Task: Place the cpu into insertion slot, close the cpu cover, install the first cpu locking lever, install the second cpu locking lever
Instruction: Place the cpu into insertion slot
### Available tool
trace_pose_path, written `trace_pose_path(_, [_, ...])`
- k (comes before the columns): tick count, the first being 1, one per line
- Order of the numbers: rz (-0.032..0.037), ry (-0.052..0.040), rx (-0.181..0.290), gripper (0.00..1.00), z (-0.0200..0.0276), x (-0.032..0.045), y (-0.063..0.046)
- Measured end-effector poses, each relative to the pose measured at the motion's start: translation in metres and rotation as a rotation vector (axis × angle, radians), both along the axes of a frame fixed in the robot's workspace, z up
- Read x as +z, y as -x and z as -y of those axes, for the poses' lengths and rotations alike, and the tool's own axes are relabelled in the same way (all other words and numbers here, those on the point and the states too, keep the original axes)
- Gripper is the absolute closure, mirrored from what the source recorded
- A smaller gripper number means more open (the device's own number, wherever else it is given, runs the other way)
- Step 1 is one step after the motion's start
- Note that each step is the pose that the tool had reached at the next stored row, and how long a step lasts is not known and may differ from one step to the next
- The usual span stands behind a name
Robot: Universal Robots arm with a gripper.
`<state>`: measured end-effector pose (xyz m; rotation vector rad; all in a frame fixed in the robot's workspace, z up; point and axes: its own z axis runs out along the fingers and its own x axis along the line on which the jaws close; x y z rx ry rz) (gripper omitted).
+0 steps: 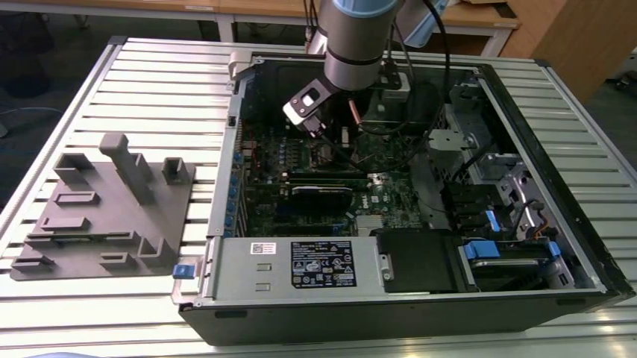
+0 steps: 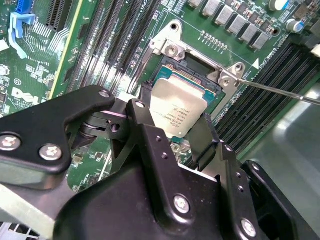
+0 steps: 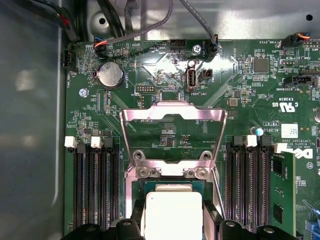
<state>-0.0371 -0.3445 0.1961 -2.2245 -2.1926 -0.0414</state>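
My gripper is shut on the cpu, a flat silvery-tan square held by two opposite edges between black fingers. The chip hangs just over the insertion slot, whose dark centre and metal rim show past its far edge. In the first wrist view the cpu sits low over the insertion slot, and the cpu cover stands swung open behind it. A thin locking lever sticks out sideways from the socket's corner. In the exterior view the arm reaches down into the open computer case.
Rows of long black memory slots flank the socket on both sides of the green motherboard. Cables run along the case wall behind. A grey fixture block lies on the slatted table at the exterior view's left.
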Motion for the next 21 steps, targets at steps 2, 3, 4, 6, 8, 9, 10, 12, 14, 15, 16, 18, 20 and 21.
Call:
trace_pose_path(2, [0.0023, -0.0001, 0.0, 0.46, 0.0, 0.0, 0.0008])
trace_pose_path(3, [0.0038, -0.0008, 0.0, 0.46, 0.0001, 0.0, 0.0011])
trace_pose_path(4, [0.0059, -0.0025, 0.001, 0.46, 0.0001, 0.0, 0.0013])
trace_pose_path(6, [0.0116, -0.0062, 0.002, 0.46, 0.0001, -0.0003, 0.0018])
trace_pose_path(8, [0.0167, -0.0086, 0.003, 0.46, 0.0, -0.0006, 0.0025])
trace_pose_path(9, [0.0178, -0.0086, 0.003, 0.46, 0.0, -0.0007, 0.003])
trace_pose_path(10, [0.0185, -0.0087, 0.003, 0.46, 0.0, -0.0008, 0.0036])
trace_pose_path(12, [0.0191, -0.0087, 0.003, 0.46, 0.0001, -0.0011, 0.0044])
trace_pose_path(14, [0.019, -0.0084, 0.003, 0.46, 0.0001, -0.0015, 0.0048])
trace_pose_path(15, [0.0191, -0.0085, 0.003, 0.46, 0.0001, -0.0019, 0.0049])
trace_pose_path(16, [0.0192, -0.0084, 0.003, 0.46, 0.0001, -0.0021, 0.005])
trace_pose_path(18, [0.0191, -0.0083, 0.003, 0.46, 0.0001, -0.0022, 0.0051])
trace_pose_path(20, [0.0191, -0.0084, 0.003, 0.46, 0.0001, -0.0023, 0.0051])
trace_pose_path(21, [0.0192, -0.0085, 0.003, 0.46, 0.0001, -0.0024, 0.0051])
